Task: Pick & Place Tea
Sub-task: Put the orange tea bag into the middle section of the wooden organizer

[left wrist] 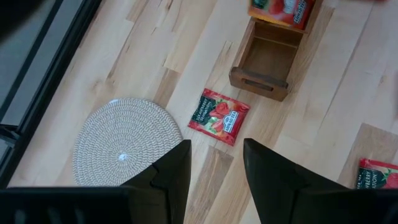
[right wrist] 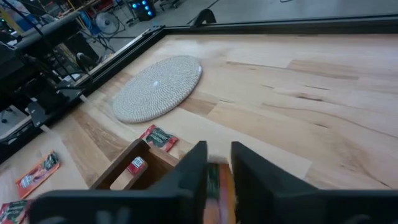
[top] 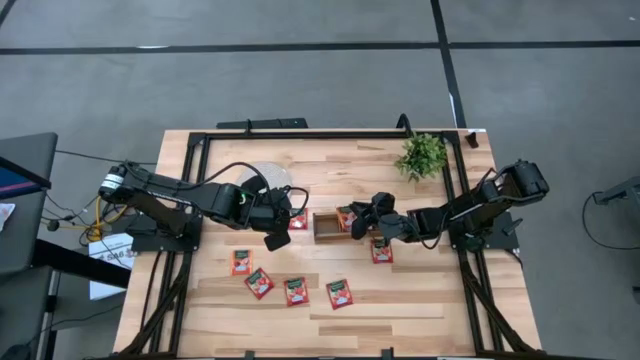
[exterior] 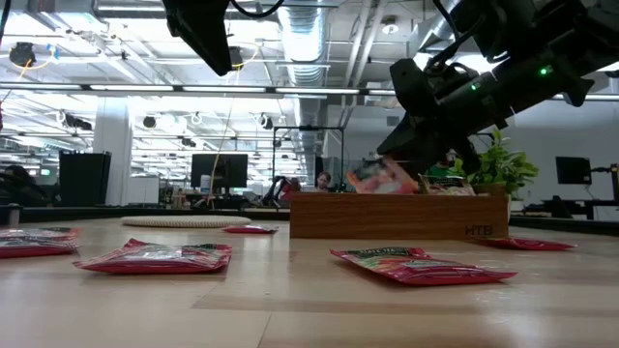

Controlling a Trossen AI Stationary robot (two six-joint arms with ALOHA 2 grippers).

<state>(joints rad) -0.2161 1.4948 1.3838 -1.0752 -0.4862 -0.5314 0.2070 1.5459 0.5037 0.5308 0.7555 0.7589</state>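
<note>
Red tea sachets lie flat on the wooden table: several near the front (top: 296, 291), one right of the tray (top: 381, 250), and one (left wrist: 219, 116) between the white woven disc (left wrist: 124, 143) and the brown wooden tray (top: 325, 228). My left gripper (left wrist: 216, 149) hangs open above that sachet, touching nothing. My right gripper (right wrist: 219, 152) reaches slanting down over the tray from the table's right, its fingers a little apart. A red sachet (right wrist: 217, 180) shows in their gap. In the low view a sachet (exterior: 382, 177) sticks up tilted out of the tray below the gripper. My right gripper has a red sachet (right wrist: 217, 180) in the narrow gap between its fingers, over the tray. Whether the fingers touch it, I cannot tell. The sachet's lower part is hidden behind the tray wall (exterior: 397, 215).
The tray's compartment (left wrist: 264, 62) nearest the disc holds nothing, and the one behind it holds sachets (left wrist: 280, 9). A small green plant (top: 422, 155) stands at the far right. A black frame (top: 300, 133) rims the table. Bare wood lies between the disc and the plant.
</note>
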